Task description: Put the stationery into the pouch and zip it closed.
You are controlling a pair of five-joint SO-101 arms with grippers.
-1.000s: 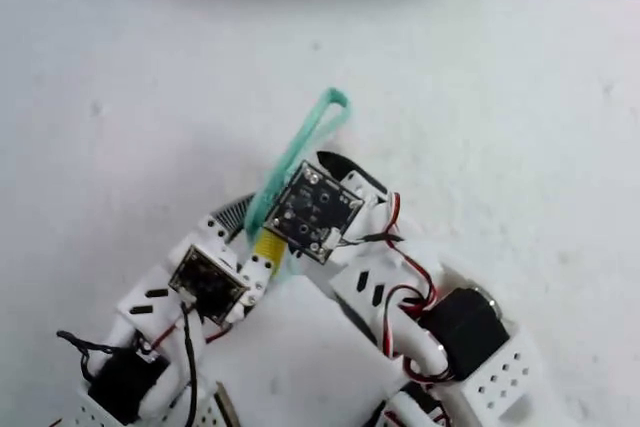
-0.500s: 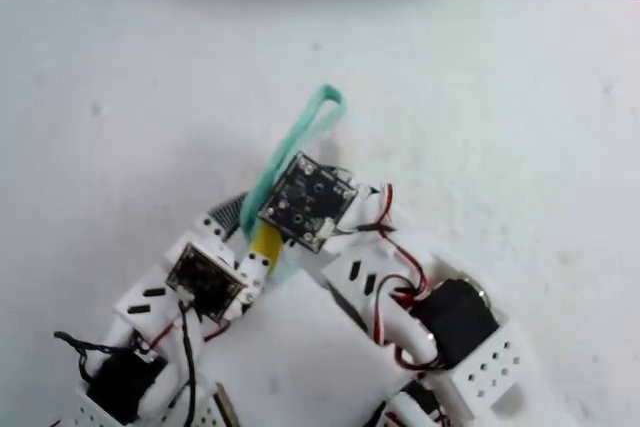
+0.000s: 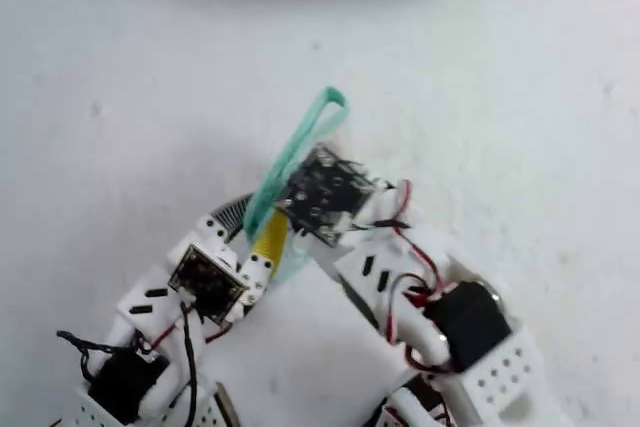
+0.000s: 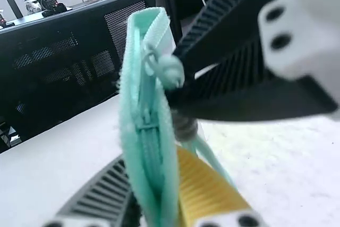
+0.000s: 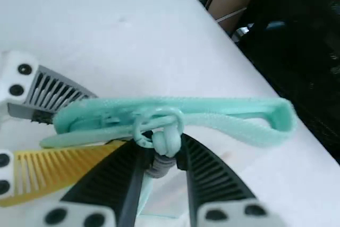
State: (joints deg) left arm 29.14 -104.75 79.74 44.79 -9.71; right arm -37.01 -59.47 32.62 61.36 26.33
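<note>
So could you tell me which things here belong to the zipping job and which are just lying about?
Job: pouch, zip pull, left fingers clamped on the pouch, right fingers on the zip pull.
Lying about: table, black chair beyond it.

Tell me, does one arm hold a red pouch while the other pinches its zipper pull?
No: the pouch is mint green, not red, as the right wrist view shows. The left gripper holds it while the right gripper pinches its zipper pull.
</note>
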